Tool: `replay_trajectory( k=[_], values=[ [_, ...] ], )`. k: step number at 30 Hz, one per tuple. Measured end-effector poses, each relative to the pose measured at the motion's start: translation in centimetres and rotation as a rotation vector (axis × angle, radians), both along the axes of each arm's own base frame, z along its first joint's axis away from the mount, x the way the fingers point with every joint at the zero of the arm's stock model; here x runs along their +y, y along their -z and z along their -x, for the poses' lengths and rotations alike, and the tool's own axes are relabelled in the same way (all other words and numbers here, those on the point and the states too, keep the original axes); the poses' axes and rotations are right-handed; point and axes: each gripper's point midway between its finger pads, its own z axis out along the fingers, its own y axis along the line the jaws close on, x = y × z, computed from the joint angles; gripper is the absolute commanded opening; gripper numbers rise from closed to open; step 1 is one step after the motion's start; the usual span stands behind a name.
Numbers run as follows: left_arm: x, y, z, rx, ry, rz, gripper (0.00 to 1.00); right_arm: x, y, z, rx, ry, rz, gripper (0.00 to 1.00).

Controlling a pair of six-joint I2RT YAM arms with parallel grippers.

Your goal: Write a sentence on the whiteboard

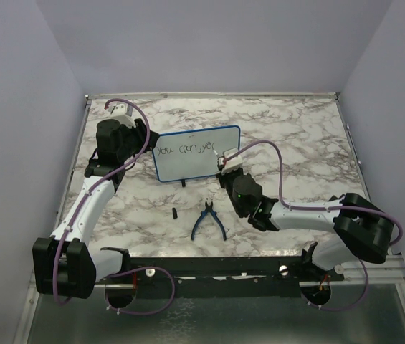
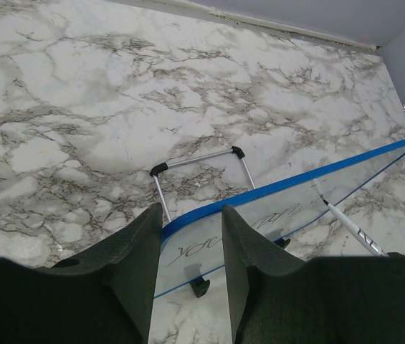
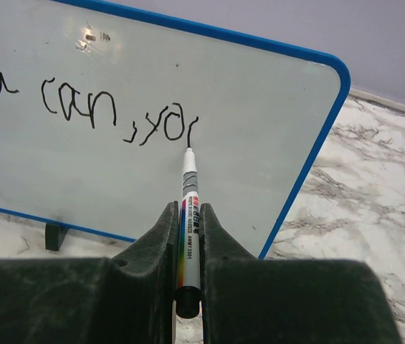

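Observation:
The whiteboard stands upright mid-table, blue-framed, on small black feet. The sentence on it reads "you can, yo" plus a fresh downward stroke. My right gripper is shut on a white marker, whose tip touches the whiteboard at the end of that stroke. In the top view, my right gripper sits at the board's lower right. My left gripper is at the board's left end. In the left wrist view the whiteboard spans the gap between my left gripper's fingers, which hold its corner.
Blue-handled pliers lie on the marble table in front of the board. A small black cap lies to their left. A wire stand props the board from behind. Walls close in on the table's far, left and right sides.

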Motion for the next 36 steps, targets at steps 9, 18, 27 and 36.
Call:
replay_trajectory(
  k=[9,18,27,36],
  values=[
    [0.0,0.0,0.0,0.0,0.0,0.0,0.4,-0.1,0.3,0.1,0.009,0.002,-0.006,0.01],
    [0.0,0.0,0.0,0.0,0.0,0.0,0.4,-0.6,-0.4,-0.1,-0.014,0.02,0.012,0.01],
    [0.0,0.0,0.0,0.0,0.0,0.0,0.4,-0.7,-0.9,-0.2,-0.036,0.024,0.024,0.01],
    [0.0,0.0,0.0,0.0,0.0,0.0,0.4,-0.7,-1.3,-0.3,-0.051,0.024,0.027,0.01]
  ],
)
